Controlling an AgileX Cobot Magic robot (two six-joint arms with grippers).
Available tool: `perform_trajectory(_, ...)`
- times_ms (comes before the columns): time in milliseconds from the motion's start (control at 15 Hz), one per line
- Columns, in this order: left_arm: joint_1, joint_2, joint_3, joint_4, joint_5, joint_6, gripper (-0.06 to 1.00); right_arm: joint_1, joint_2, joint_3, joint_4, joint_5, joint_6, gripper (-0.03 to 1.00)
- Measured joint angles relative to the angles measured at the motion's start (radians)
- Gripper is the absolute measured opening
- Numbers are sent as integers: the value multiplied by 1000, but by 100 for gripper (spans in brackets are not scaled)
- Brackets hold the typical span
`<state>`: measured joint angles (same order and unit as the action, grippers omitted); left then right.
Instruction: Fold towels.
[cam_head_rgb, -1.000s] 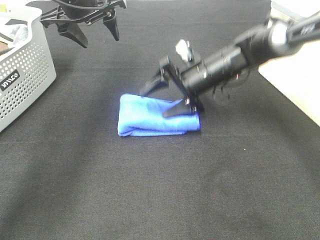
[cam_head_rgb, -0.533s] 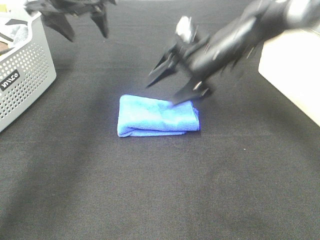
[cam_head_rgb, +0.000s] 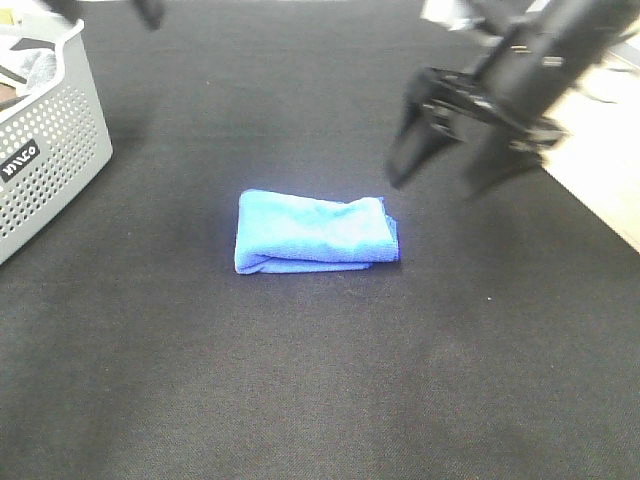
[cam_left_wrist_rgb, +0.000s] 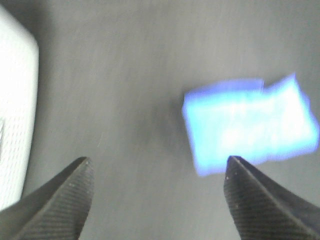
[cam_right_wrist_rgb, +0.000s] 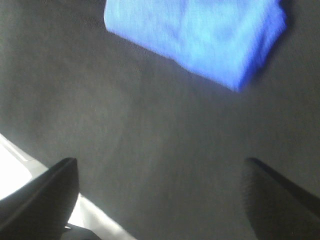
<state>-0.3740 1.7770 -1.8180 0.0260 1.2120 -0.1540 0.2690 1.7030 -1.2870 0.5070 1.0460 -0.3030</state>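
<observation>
The royal-blue towel (cam_head_rgb: 315, 233) lies folded into a small rectangle in the middle of the black table (cam_head_rgb: 300, 380). My right gripper (cam_head_rgb: 440, 183) hangs open and empty in the air, above and to the right of the towel, clear of it. My left gripper (cam_head_rgb: 105, 6) is high at the top edge of the exterior view, toward the left, with only a dark sliver of it showing. The left wrist view shows the left gripper (cam_left_wrist_rgb: 159, 161) open and empty, with the blurred towel (cam_left_wrist_rgb: 250, 125) far below. The right wrist view shows the right gripper (cam_right_wrist_rgb: 160, 162) open and empty, with the towel (cam_right_wrist_rgb: 200, 35) beyond it.
A grey perforated basket (cam_head_rgb: 50, 150) holding cloths stands at the left edge; it also shows in the left wrist view (cam_left_wrist_rgb: 15, 110). A pale surface (cam_head_rgb: 600, 170) borders the black table on the right.
My right gripper moved away from the towel's right end and rose up and to the right. My left gripper moved up and left, nearly out of the exterior view. The towel stays folded.
</observation>
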Motion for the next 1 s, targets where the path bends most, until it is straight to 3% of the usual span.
perform_trajectory(467,-91,-504,601,24,2,-18,70,0,-527,437,-70,-53,4,82)
perform_trajectory(800,-104,-941,1023,21,5,-18,70,0,-957,686,-250,-40,137,82)
perform_trajectory(1000,-104,-1233,1201,21,-10,42,70,0,-1217,756,-349,-16,220,82)
